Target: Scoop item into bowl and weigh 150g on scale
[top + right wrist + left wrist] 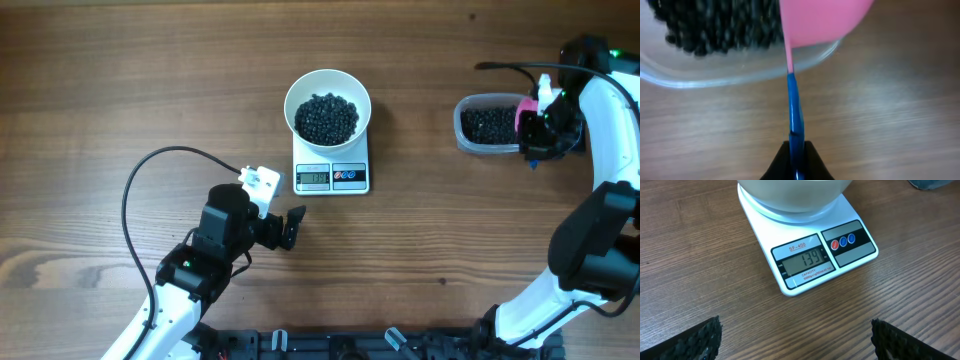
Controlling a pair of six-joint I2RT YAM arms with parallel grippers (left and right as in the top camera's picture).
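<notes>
The right claw (pixel 541 133), clenched on the blue handle (pixel 794 110) of a pink scoop (pixel 523 118), hovers at the near rim of the clear tub (pixel 463 128) of black beads (pixel 490 124) on the right side of the desk (pixel 100 80). The handle runs straight out from the claw, and the scoop's cup hangs over the tub's edge; whether it carries beads cannot be told. The white bowl (pixel 292 98), already heaped with beads, sits on the scale (pixel 332 178), well apart from the scoop and to its left, beyond the tub. The display (pixel 802 260) reads 139, so by that reading a small top-up looks due. The left claw (pixel 287 228) rests released and empty just in front of the scale, the nearer arm to the bowl, but the scoop is with the right arm, which would have to carry it leftward over the tub to the bowl.
</notes>
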